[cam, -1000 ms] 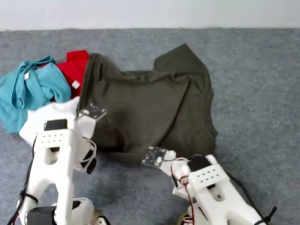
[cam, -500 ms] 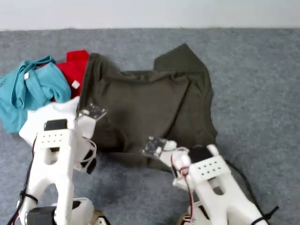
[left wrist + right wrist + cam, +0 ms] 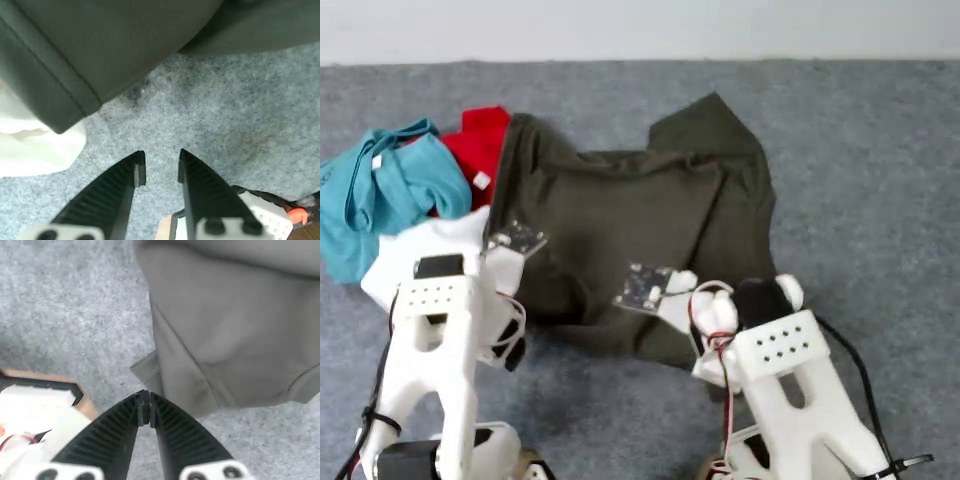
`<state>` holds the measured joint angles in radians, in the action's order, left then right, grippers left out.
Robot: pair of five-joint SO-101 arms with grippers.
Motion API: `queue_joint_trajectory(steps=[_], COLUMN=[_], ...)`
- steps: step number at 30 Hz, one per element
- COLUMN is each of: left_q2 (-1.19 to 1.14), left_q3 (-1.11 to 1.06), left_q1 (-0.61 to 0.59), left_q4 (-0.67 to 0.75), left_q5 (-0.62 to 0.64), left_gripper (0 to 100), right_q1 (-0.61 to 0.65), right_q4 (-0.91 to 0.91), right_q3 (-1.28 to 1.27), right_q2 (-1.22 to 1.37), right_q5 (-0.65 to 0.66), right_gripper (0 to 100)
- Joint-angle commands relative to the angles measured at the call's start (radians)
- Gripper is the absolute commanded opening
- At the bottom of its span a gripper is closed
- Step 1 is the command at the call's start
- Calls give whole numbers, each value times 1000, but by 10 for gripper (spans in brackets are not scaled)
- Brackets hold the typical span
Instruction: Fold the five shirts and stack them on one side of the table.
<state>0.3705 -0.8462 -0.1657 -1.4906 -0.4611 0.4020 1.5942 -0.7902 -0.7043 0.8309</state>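
Observation:
A dark olive shirt [image 3: 630, 220] lies spread and rumpled mid-table. My right gripper [image 3: 145, 399] is at its near hem, jaws pressed together, and the hem corner [image 3: 142, 371] runs into the tips. The right arm [image 3: 760, 350] reaches over that near edge. My left gripper [image 3: 162, 167] hovers open over bare carpet, nothing between its fingers, just short of the olive shirt's [image 3: 100, 45] other hem corner. A white shirt [image 3: 35, 145] lies beside that corner.
A teal shirt [image 3: 390, 185], a red shirt [image 3: 475, 145] and the white shirt [image 3: 425, 240] are bunched at the left, the white one partly under the left arm [image 3: 440, 300]. Grey carpet [image 3: 870, 200] lies open at the right. A pale wall borders the far edge.
The right arm has risen at the olive shirt's near edge, and the hem there has shifted with it. The left arm has stayed put.

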Motion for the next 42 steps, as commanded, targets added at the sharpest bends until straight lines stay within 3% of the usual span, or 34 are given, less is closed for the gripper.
queue_joint_trajectory(steps=[1,4,12,19,27,31,34,36,42], left_q2=[25,25,25,25,25,25,25,25,25], left_q3=[2,2,2,2,2,2,2,2,1], left_q1=[-2,2,2,2,2,2,2,2,2], left_q4=[0,0,0,0,0,0,0,0,0], left_q5=[8,8,8,8,8,8,8,8,8], left_gripper=[111,111,111,111,111,111,111,111,111], right_q1=[7,24,65,68,61,-5,-47,-74,-137], right_q4=[88,85,-173,-208,-472,-562,-558,-513,-334], right_q3=[9,-86,-308,-342,-509,-522,-503,-480,-293], right_q2=[-7,-16,-5,-5,-5,-7,-13,-16,-16], right_q5=[12,14,12,14,14,14,86,155,176], right_gripper=[28,77,82,84,80,76,9,17,10])
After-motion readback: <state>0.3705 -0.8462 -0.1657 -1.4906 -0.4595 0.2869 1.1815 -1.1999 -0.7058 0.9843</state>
